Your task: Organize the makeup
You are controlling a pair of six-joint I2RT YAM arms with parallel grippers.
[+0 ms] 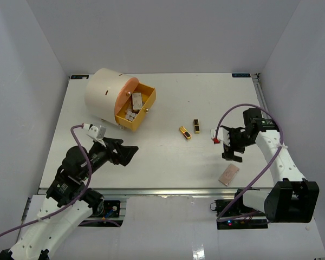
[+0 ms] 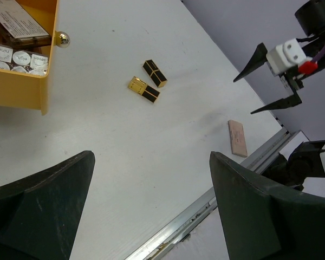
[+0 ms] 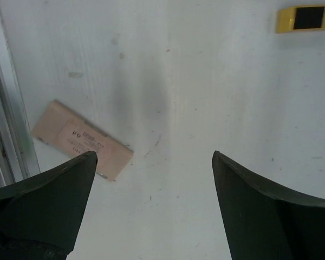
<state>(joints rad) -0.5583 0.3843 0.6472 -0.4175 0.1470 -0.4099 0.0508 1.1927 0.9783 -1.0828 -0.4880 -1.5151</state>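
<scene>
Two gold-and-black lipstick tubes (image 1: 184, 132) (image 1: 196, 125) lie mid-table; both show in the left wrist view (image 2: 143, 89) (image 2: 155, 73), one in the right wrist view (image 3: 306, 18). A pinkish flat palette (image 1: 228, 174) lies near the front right edge, also in the left wrist view (image 2: 238, 137) and the right wrist view (image 3: 81, 139). Palettes and small round pots (image 1: 132, 108) fill the open orange-yellow drawer (image 1: 144, 116). My left gripper (image 1: 131, 151) is open and empty at front left. My right gripper (image 1: 231, 156) is open and empty, above the table just behind the pinkish palette. No sponges show.
The big cream cylinder (image 1: 104, 93) stands at the back left with its drawer pulled out toward the middle. The metal front rail (image 1: 151, 191) runs along the near edge. White walls enclose the table on three sides.
</scene>
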